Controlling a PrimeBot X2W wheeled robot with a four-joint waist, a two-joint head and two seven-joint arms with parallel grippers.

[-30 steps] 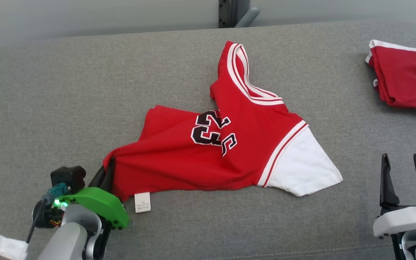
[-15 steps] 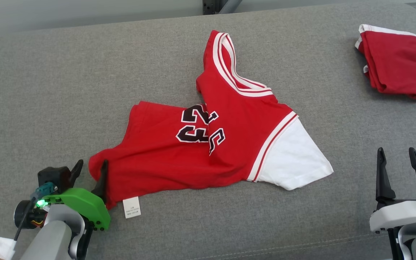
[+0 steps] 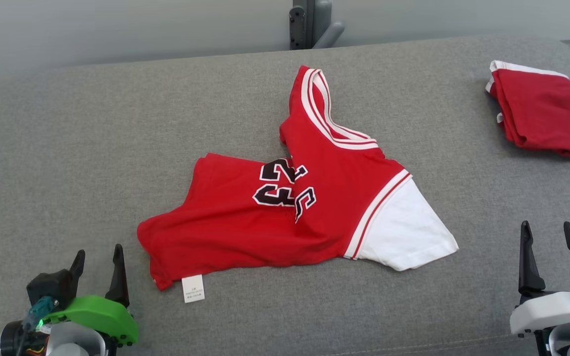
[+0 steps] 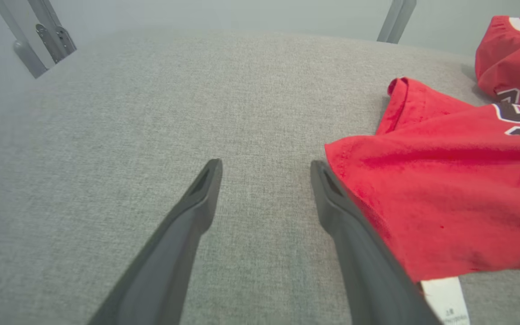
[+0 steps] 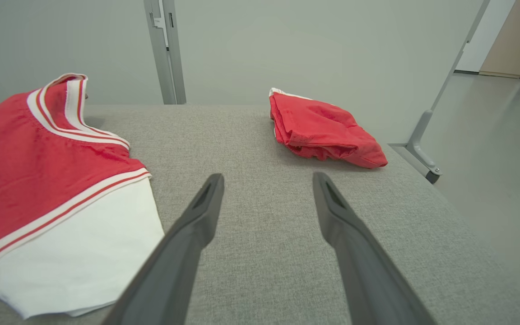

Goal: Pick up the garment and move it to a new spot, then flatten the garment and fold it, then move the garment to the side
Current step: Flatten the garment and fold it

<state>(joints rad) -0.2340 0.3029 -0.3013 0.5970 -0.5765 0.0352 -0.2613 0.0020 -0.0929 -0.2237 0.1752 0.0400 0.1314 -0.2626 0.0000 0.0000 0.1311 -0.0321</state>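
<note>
Red jersey (image 3: 245, 232) is lying crumpled mid-tabletop (image 3: 92, 148), top half doubled over. L gripper (image 3: 99, 249) & R gripper (image 3: 547, 225) are both sitting w/ jaws apart, holding nothing. Fabric's looking soft, light, floppy; prob. best grabbing hem corner (image 3: 156, 277) & white sleeve (image 3: 403, 237).

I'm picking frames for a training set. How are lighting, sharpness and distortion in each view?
Head view: soft, even light, no glare, the shirt sharp with faint shadows. Left wrist view: wide-angle stretch makes the left tool loom large; far background hazy. Right wrist view: crisp on the folded red cloth, mild sheen on the floor.
</note>
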